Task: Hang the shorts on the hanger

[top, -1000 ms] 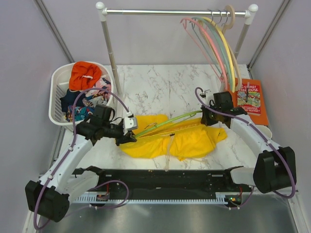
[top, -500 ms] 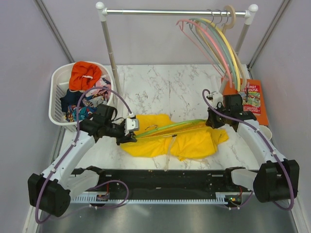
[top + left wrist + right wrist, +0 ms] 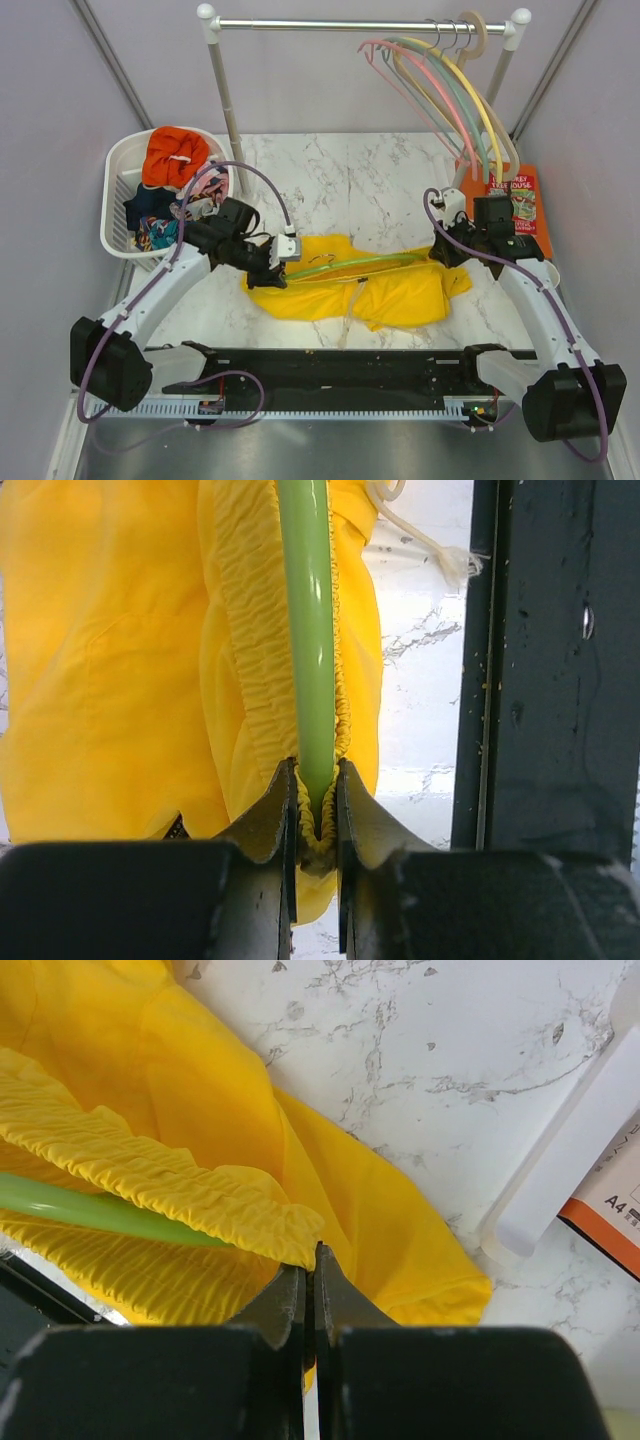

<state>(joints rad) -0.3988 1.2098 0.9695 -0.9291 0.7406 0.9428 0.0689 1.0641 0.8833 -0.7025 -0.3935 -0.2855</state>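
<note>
Left gripper (image 3: 272, 268) first: clamped tight on the hanger (image 3: 360, 264) bar plus bunched waistband. Then right gripper (image 3: 447, 250): nipped shut on the shorts (image 3: 400, 295) waistband corner. Lying mid-table, long axis 9 to 3, strung between both, so neither nearer. Up close from the wrists: green bar tucked into the elastic fold. From above: just looks laid on top.

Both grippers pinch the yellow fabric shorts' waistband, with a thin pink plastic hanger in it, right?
No: the thin plastic hanger is light green, not pink, per the left wrist view. The left gripper and right gripper do pinch the shorts' waistband.
</note>
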